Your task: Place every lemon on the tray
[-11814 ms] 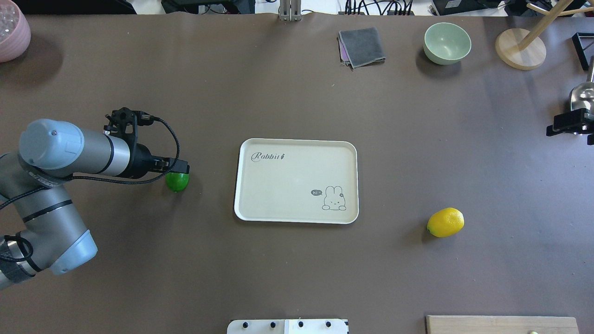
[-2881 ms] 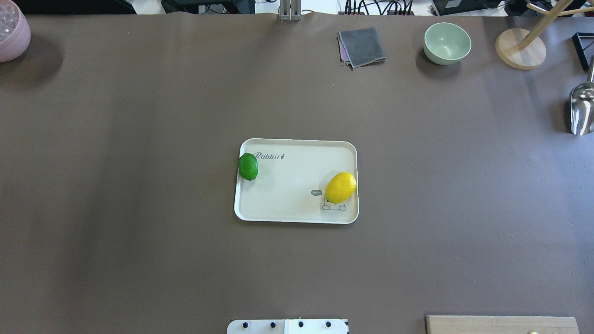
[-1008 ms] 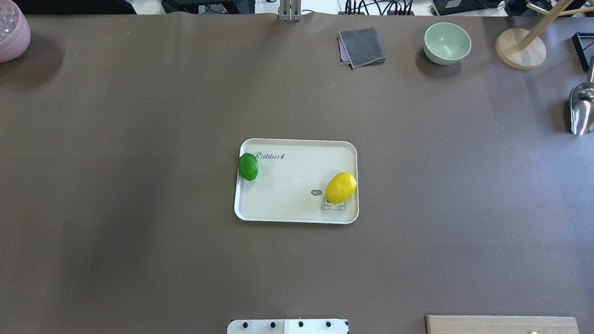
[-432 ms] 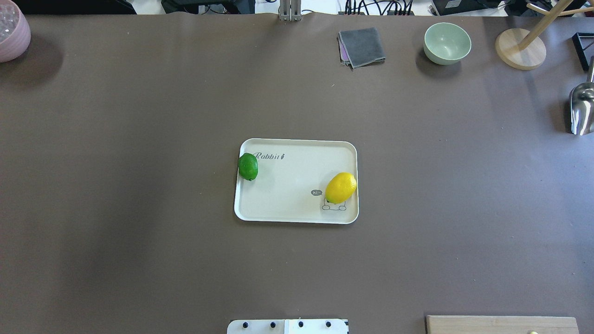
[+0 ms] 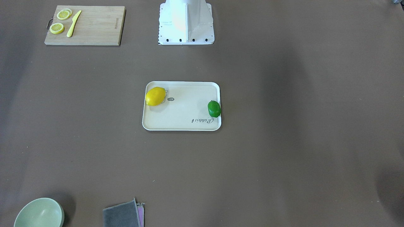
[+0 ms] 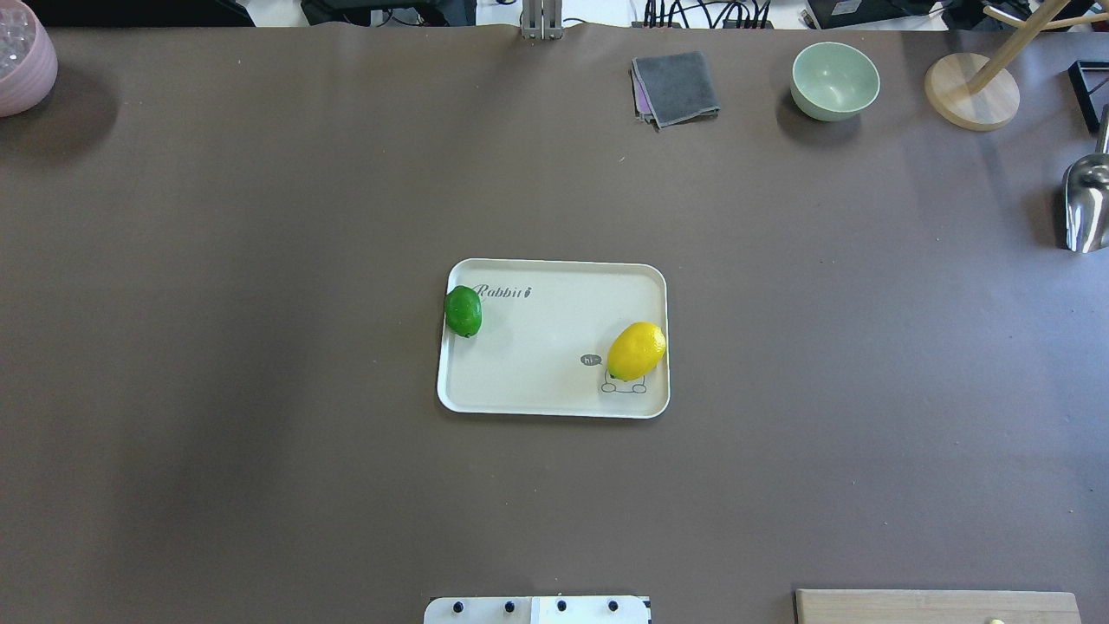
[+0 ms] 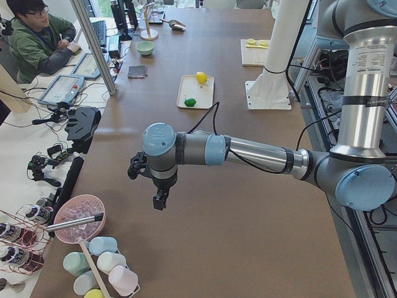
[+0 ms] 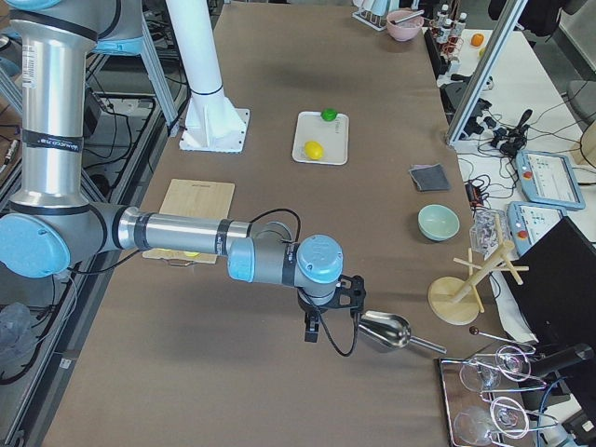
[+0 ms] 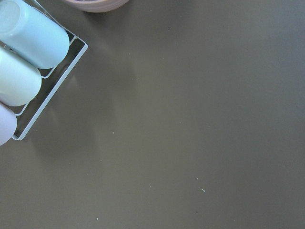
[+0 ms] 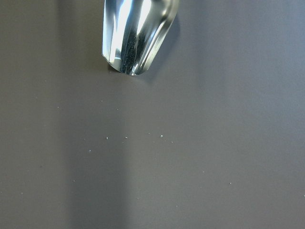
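Note:
The cream-white tray [image 6: 537,347] lies mid-table and also shows in the front-facing view [image 5: 180,110]. The green lemon [image 6: 463,311] rests on it against its left rim, and the yellow lemon [image 6: 636,350] lies on it near its right rim, over the printed rabbit. Both arms are out of the overhead and front-facing views. My left gripper [image 7: 160,202] hangs over the table's left end, far from the tray. My right gripper [image 8: 310,332] hangs over the right end beside a metal scoop. I cannot tell whether either is open or shut. Nothing shows in them.
A wooden cutting board [image 5: 91,25] with lemon slices and a yellow knife lies near the robot's base. A green bowl [image 6: 834,80], a grey cloth [image 6: 676,87], a wooden stand [image 6: 970,91] and the scoop [image 6: 1085,204] are at the far right. A pink bowl [image 6: 22,61] and a cup rack [image 9: 28,62] are at the left end.
Since the oldest frame both lemons have gone from the table onto the tray and the left arm has left the overhead view. Nothing has moved in the last three seconds.

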`<act>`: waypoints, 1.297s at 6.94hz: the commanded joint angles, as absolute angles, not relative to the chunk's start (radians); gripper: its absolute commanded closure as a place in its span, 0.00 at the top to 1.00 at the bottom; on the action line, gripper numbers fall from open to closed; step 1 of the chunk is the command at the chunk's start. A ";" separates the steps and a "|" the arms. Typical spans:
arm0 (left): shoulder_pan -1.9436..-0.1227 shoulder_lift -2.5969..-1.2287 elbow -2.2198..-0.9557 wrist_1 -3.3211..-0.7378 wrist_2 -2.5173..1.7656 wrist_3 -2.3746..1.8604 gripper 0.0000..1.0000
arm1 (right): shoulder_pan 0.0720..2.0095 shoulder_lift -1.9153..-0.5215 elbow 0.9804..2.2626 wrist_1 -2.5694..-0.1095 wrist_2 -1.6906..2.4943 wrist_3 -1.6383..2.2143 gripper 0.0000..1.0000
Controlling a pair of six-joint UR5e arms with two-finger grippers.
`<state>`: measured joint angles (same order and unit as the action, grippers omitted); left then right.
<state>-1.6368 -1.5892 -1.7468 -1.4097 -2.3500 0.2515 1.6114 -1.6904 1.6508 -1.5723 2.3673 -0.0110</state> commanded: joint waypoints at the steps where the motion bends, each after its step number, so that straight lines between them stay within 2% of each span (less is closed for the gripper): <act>1: -1.635 -1.591 -1.747 -1.410 -2.350 0.252 0.98 | 1.605 -1.690 1.651 -1.563 2.368 -0.009 1.00; 9: -1.635 -1.589 -1.747 -1.410 -2.350 0.253 0.98 | 1.600 -1.695 1.647 -1.542 2.370 -0.009 1.00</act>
